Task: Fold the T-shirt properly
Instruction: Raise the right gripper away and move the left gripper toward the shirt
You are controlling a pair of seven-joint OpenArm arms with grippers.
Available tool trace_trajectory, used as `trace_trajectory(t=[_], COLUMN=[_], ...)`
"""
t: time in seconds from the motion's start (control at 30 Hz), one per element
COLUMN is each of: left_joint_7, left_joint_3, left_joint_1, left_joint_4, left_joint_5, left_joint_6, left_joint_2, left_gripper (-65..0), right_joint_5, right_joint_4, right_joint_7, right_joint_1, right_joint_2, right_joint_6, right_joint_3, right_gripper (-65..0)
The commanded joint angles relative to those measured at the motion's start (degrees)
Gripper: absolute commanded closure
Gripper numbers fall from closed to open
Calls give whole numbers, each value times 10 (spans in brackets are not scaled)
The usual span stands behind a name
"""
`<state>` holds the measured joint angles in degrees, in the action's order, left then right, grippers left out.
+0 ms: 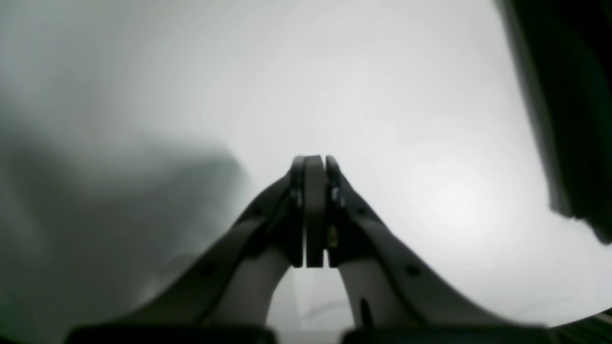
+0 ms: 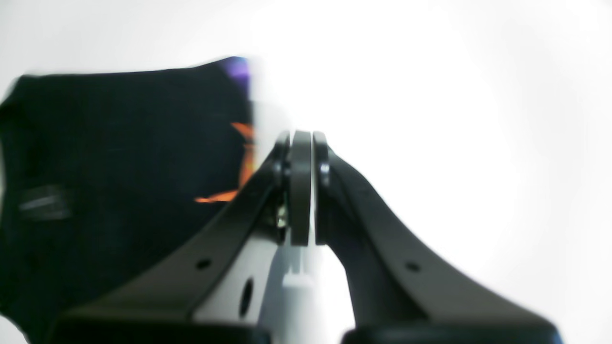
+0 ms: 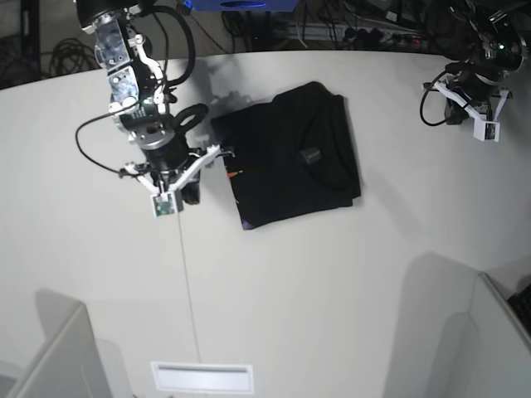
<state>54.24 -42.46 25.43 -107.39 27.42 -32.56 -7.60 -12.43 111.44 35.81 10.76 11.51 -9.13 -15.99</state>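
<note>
Only the base view takes in the whole white table (image 3: pixel 332 290) with both arms; each wrist view gives just its own fingers at close range. The right wrist view picks out the orange and purple marks along the edge of the T-shirt (image 3: pixel 290 153). It lies mid-table as a folded black rectangle, tag on top, long axis running toward the far right. The right gripper (image 2: pixel 301 191) is clenched on nothing just beside it; the left gripper (image 1: pixel 314 210), well apart, is likewise clenched and empty.

Left gripper (image 1: pixel 314 165) (empty) and right gripper (image 2: pixel 301 138) closed.
</note>
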Motion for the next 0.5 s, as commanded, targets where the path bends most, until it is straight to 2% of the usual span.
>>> trace_trajectory(t=[0.0, 0.1, 0.2, 0.27, 0.33, 0.47], left_joint_7=[-10, -7, 12, 32, 37, 37], left_joint_3=[1, 3, 2, 0, 0, 4], left_joint_1=[0, -6, -5, -5, -4, -4], left_joint_4=[-10, -10, -10, -6, -3, 63], left_joint_5=[7, 23, 94, 137, 170, 243], left_joint_6=[0, -16, -39, -40, -40, -41], left_joint_2=[2, 17, 16, 13, 17, 18], left_gripper=[0, 0, 0, 0, 0, -316], right_joint_5=[-3, -3, -3, -3, -3, -3], right_joint_4=[10, 10, 10, 10, 10, 10], right_joint_7=[-24, -32, -32, -32, -32, -30], right_joint_1=[6, 30, 48, 60, 70, 82], right_joint_2=[1, 1, 1, 1, -3, -26], right_joint_6=[3, 4, 6, 33, 83, 159], right_joint_3=[19, 57, 83, 98, 122, 166], right_gripper=[0, 0, 0, 0, 0, 0])
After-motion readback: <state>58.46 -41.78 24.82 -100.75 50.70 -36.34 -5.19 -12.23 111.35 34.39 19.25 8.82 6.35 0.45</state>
